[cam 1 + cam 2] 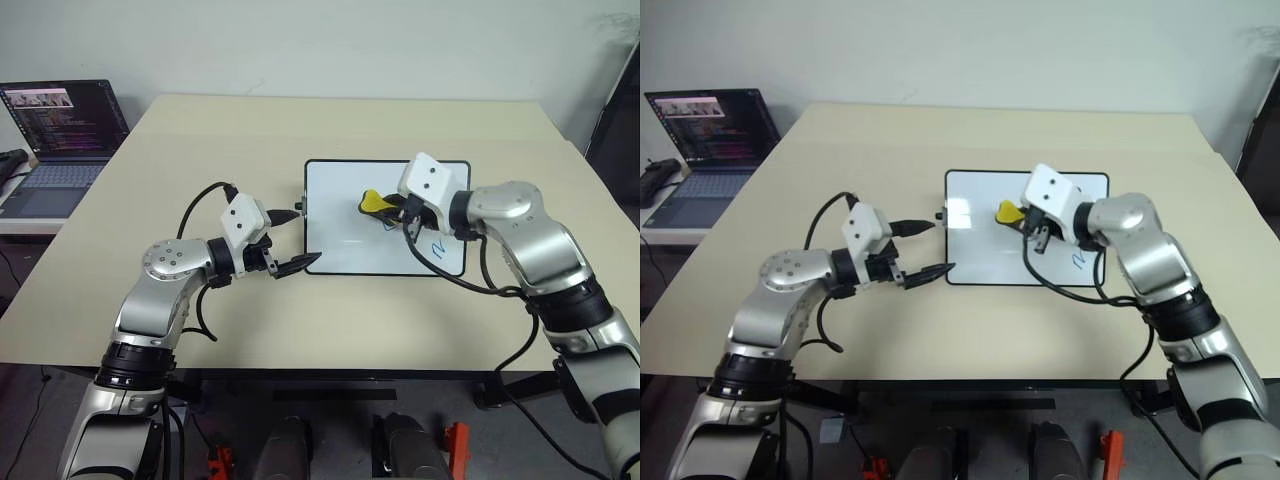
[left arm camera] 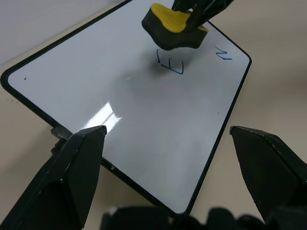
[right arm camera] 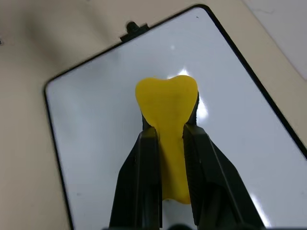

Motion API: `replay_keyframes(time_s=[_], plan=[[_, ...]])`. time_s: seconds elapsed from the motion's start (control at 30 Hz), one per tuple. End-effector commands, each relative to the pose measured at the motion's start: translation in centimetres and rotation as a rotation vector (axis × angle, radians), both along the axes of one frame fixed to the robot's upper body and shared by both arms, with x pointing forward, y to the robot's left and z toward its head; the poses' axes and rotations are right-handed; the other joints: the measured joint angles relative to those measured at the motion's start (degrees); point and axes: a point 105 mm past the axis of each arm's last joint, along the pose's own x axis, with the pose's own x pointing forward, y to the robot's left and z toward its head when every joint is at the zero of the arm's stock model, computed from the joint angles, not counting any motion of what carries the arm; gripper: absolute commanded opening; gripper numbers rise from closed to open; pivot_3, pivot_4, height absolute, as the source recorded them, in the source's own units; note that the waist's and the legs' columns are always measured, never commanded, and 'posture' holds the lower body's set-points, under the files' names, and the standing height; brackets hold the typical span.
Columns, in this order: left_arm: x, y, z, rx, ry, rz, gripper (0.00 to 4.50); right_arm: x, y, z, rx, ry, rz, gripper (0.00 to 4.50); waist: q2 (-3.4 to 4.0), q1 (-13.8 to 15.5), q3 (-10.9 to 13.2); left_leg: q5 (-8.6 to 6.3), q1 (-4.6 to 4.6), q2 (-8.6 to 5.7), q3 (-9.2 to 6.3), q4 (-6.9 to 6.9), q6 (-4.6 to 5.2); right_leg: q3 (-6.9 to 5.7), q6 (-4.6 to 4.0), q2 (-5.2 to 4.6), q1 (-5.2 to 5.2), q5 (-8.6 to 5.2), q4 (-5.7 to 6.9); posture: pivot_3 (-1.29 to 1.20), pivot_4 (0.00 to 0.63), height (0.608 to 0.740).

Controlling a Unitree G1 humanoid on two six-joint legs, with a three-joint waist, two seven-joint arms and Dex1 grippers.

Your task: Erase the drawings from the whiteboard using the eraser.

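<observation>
**Eraser held over the whiteboard, marks still on it**

A laptop is seen far to the left of the whiteboard, off the table on a lower surface, with its screen lit. The whiteboard itself is laid flat near the middle of the table, a small black knob showing on its left edge.

Just left of the whiteboard, the left gripper is held with its two black fingers spread wide apart and nothing between them; one fingertip is pointed at the knob, the other is placed at the board's near left corner.

Above the middle of the whiteboard, the eraser is clamped between the closed fingers of the right gripper, its yellow face squeezed in at the grip and its black base turned toward the board. In the left wrist view a dark "E" mark is seen on the whiteboard directly beneath the eraser. Toward the whiteboard's right edge a blue "N" squiggle is seen, unerased.
</observation>
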Motion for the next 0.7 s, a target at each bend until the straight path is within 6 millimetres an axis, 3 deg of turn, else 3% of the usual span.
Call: replay_keyframes(time_s=[0.03, 0.17, 0.37, 0.53, 0.7], plan=[[-0.1, -0.2, 0.8, 0.001, -0.043, -0.013, 4.5, 1.5, -0.7, 1.8, -0.063, -0.106, -0.053, 0.33, 0.0, 0.0, 0.0, 0.0, 0.0, 0.0, -0.01, 0.0, 0.0, -0.02, 0.0, 0.0, 0.0, 0.0, -0.01, 0.0, 0.15, 0.74], [-0.2, -0.1, 0.8, -0.002, -0.044, -0.008, 4.5, 2.8, -0.9, 1.6, -0.159, -0.134, -0.069, 0.33, 0.0, 0.0, 0.0, 0.0, 0.0, 0.0, 0.01, -0.01, 0.0, 0.0, 0.0, 0.0, -0.01, 0.0, -0.01, 0.0, 0.15, 0.74], [-0.3, 0.2, 0.9, -0.014, -0.047, 0.007, 4.5, 3.2, -1.7, -1.6, -0.316, -0.091, -0.056, 0.31, 0.0, 0.0, 0.0, 0.0, 0.02, 0.0, 0.01, -0.01, 0.0, 0.0, -0.01, 0.0, 0.01, 0.0, 0.01, 0.0, 0.15, 0.74], [-0.3, 0.2, 1.0, -0.02, -0.048, 0.009, 4.5, 2.4, -1.6, -4.3, -0.392, -0.004, -0.014, 0.29, -0.02, -0.1, 0.0, 0.0, 0.36, 0.01, 0.02, 0.01, 0.0, 0.02, 0.0, 0.01, 0.3, 0.0, 0.07, 0.0, 0.15, 0.74], [-0.3, 0.2, 1.1, -0.023, -0.05, 0.009, 4.5, 0.2, -1.7, -7.5, -0.494, 0.12, 0.071, 0.28, -0.06, -0.1, -0.1, 0.01, 0.63, 0.05, 0.1, 0.01, 0.0, 0.1, -0.01, 0.06, 0.5, 0.0, 0.11, 0.0, 0.15, 0.74]])
